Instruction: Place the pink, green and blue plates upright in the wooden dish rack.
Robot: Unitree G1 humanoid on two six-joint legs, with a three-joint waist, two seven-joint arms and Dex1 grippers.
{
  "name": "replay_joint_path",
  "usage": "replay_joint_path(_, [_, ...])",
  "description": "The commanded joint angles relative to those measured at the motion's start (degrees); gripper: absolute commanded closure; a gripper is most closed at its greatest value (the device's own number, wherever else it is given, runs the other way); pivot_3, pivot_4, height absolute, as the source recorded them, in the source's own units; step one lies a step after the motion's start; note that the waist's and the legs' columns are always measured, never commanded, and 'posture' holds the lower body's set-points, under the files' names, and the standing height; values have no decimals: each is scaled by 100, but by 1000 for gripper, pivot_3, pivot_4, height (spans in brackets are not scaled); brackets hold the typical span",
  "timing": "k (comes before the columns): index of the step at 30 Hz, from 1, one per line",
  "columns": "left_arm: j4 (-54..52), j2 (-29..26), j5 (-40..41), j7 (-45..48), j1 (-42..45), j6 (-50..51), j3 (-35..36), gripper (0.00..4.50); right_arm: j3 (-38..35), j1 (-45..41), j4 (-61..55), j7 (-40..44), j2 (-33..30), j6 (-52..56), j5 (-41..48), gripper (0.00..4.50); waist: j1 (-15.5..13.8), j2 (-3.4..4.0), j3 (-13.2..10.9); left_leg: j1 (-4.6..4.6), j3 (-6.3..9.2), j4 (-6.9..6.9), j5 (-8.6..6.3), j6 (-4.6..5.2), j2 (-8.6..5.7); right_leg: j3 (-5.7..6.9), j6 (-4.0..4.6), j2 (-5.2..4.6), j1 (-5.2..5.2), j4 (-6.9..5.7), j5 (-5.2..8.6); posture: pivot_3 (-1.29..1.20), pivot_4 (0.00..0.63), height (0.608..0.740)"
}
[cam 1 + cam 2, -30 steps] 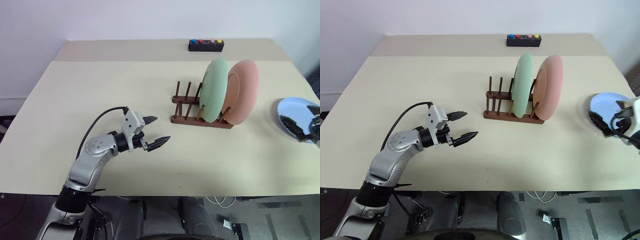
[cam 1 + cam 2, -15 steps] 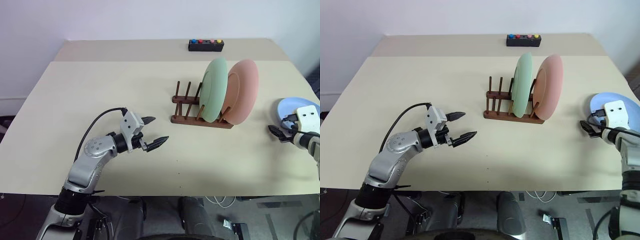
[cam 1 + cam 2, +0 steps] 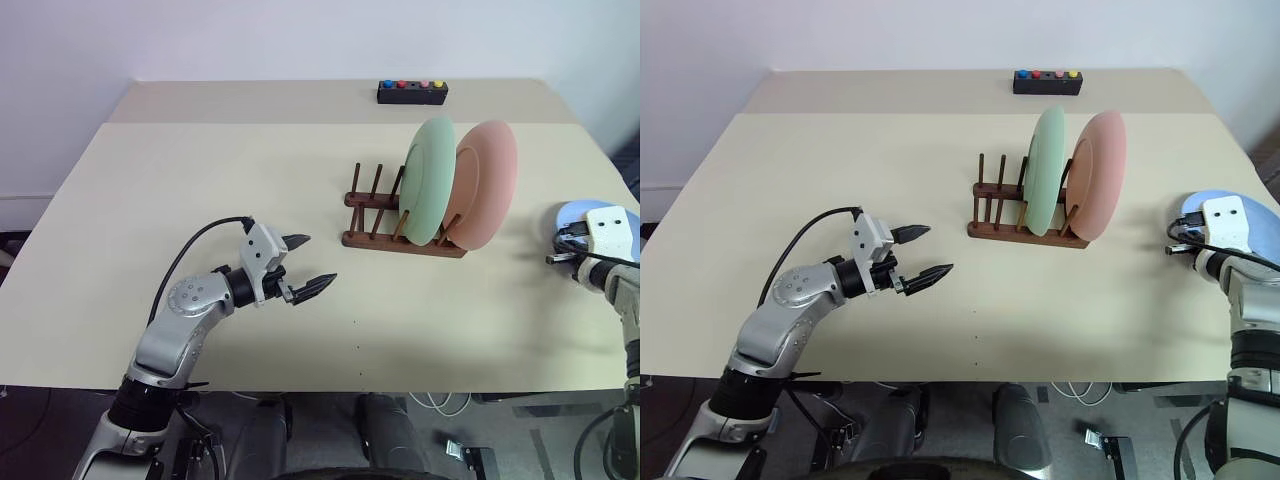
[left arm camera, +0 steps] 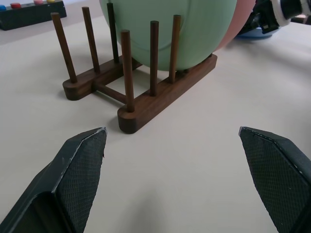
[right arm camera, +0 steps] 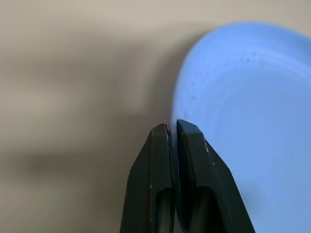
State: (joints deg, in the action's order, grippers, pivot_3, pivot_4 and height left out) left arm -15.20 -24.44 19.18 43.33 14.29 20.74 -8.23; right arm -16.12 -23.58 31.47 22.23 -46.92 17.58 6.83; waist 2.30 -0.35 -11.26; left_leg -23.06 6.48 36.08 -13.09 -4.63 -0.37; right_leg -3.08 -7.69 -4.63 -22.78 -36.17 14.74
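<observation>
A pale beige counter (image 3: 200,180) holds a small dark wooden dish rack (image 3: 400,215) with two rails and rows of thin upright pegs. Two round matte plates already stand on edge in it: a mint green plate (image 3: 428,180) and, just behind it, a larger salmon pink plate (image 3: 490,185), leaving free slots on the rack's left side.

The light blue plate (image 5: 243,121) lies flat near the counter's right edge, well apart from the rack. The right hand (image 5: 173,127) has its two black fingers pinched together on the plate's near rim.

The plate looks stiff, light and smooth, probably slippery at the rim, so a thin edge pinch may let it swing or slip when lifted.

The left hand (image 3: 305,265) hovers over the counter left of the rack, fingers spread wide, holding nothing. A black box with coloured buttons (image 3: 411,91) sits at the far edge.
</observation>
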Motion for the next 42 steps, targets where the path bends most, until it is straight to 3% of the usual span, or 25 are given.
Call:
replay_joint_path(1, [-196,-27,4,-10,116,-60,69,0,-210,-389,-753,-659,-98,-1140,-330,4433,17,15,-6,0,-1,-2,0,0,0,-1,-1,0,-1,0,0,0,150,734])
replay_joint_path(6, [-239,-10,5,-43,92,-47,52,0,158,-848,-2050,-652,-64,-2173,-673,4433,38,40,-7,-4,-5,-14,0,0,2,-5,-6,2,-25,-13,-2,0,150,734])
replay_joint_path(11, [-265,-1,1,-73,84,-48,53,0,367,-1316,-2732,-520,195,-2516,-619,4433,-25,35,-8,-14,-2,-4,0,0,1,-3,-6,1,-23,-9,-2,0,150,734])
replay_joint_path(15, [-318,-22,3,-119,52,-40,73,0,998,-1696,-4121,414,964,-2142,769,4433,12,34,-9,-16,0,-4,0,0,0,-4,-6,0,-24,-8,-2,0,150,734])
replay_joint_path(17, [-329,-26,7,-135,51,-33,71,0,1087,-1698,-4479,623,1172,-1831,1132,4433,27,35,-9,-15,4,-12,0,0,3,-2,-6,2,-30,-14,-2,0,150,734])
replay_joint_path(19, [-351,-24,5,-154,35,-30,71,0,1328,-1679,-5106,708,1580,-1108,2056,4433,4,34,-9,-17,10,-12,0,0,3,3,-5,2,-31,-18,-2,0,150,734])
replay_joint_path(23, [-407,-37,6,-200,-6,-21,72,0,1535,-1631,-5783,349,2484,-58,3511,4433,-6,34,-9,-21,13,-6,0,0,2,4,-4,0,-32,-19,-3,0,150,734])
replay_joint_path(27, [-447,-51,14,-235,-31,-4,81,0,1560,-1429,-6095,-69,2988,603,4313,4433,-23,33,-9,-22,15,-4,0,0,2,6,-3,1,-31,-19,-2,0,150,734])
replay_joint_path(34, [-455,-68,4,-267,-35,-1,99,0,1188,-973,-5969,-1086,3595,1072,5133,4433,-8,34,-8,-21,15,-9,0,0,2,6,-3,2,-34,-20,-2,0,150,734])
replay_joint_path(42, [-417,-97,-7,-283,7,-7,125,0,1041,-622,-5806,-1619,3906,1304,5339,4433,18,34,-8,-22,13,-12,0,0,2,6,-3,3,-40,-21,-2,0,150,734])
